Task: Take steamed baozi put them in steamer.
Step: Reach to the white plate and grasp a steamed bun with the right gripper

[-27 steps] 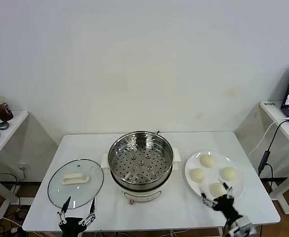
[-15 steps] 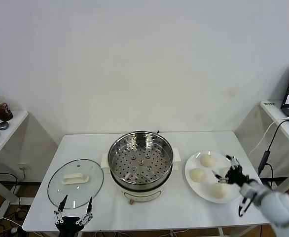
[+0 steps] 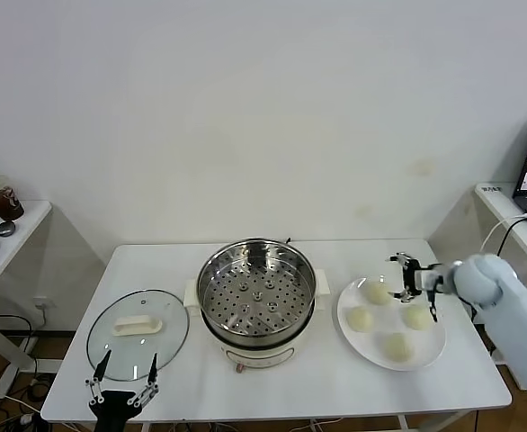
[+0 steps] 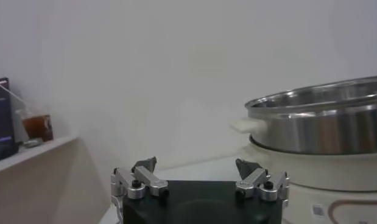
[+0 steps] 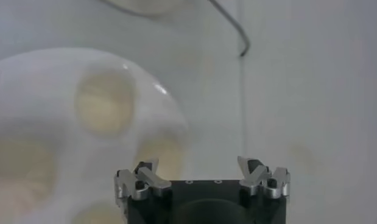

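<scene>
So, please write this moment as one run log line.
right gripper: open, above plate | baozi: four on plate | steamer: empty | left gripper: open, drifting

Pale blue-grey right arm (image 3: 515, 301); black tool (image 3: 415, 277) with silver fingers.

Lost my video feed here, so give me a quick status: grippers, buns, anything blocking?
Right gripper open, empty, above plate. Left gripper open, drifting near glass lid. Four baozi on plate, steamer empty. Path clear.
</scene>
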Tool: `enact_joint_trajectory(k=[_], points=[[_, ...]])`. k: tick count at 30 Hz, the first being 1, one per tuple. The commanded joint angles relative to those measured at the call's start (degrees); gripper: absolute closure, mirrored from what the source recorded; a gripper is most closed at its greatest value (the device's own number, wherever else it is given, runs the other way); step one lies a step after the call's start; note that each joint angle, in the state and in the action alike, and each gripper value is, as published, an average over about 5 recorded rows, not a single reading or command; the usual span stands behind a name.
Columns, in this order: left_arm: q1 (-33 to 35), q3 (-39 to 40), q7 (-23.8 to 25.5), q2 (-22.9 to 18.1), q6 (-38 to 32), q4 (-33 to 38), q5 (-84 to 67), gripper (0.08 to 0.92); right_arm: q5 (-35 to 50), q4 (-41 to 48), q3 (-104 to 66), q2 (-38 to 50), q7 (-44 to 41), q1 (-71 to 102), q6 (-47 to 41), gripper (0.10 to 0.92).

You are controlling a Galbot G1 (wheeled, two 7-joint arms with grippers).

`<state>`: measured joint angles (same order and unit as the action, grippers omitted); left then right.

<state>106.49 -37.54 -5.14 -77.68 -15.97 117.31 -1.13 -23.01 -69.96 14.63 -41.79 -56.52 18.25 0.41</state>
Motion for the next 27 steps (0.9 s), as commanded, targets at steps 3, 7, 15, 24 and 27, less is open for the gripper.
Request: enact_joint_trajectory(k=[3, 7, 15, 24, 27], points=[[0.0, -1.0, 0.0, 0.0, -0.2, 0.0, 0.3, 0.177, 2.0, 14.0, 18.6, -4.5, -8.0, -15.3, -2.8, 0.203], [0.0, -1.3, 0.0, 0.0, -0.2, -0.3, 0.4, 0.177, 2.3, 14.9, 19.0, -6.0, -6.7, -14.4, -3.4, 0.203], [0.4, -2.1, 0.1, 0.1, -0.4, -0.2, 0.4, 0.177, 1.0, 17.8, 18.9, -9.0, -4.6, -14.1, -3.7, 0.203], [0.4, -2.5, 0.1, -0.1, -0.6, 0.0, 0.8, 0.177, 0.9, 18.6, 19.5, -10.7, -3.8, -13.5, -4.1, 0.212], [0.4, -2.6, 0.1, -0.1, -0.8, 0.0, 1.1, 0.177, 0.6, 18.6, 19.6, -10.9, -3.6, -13.0, -4.3, 0.251]])
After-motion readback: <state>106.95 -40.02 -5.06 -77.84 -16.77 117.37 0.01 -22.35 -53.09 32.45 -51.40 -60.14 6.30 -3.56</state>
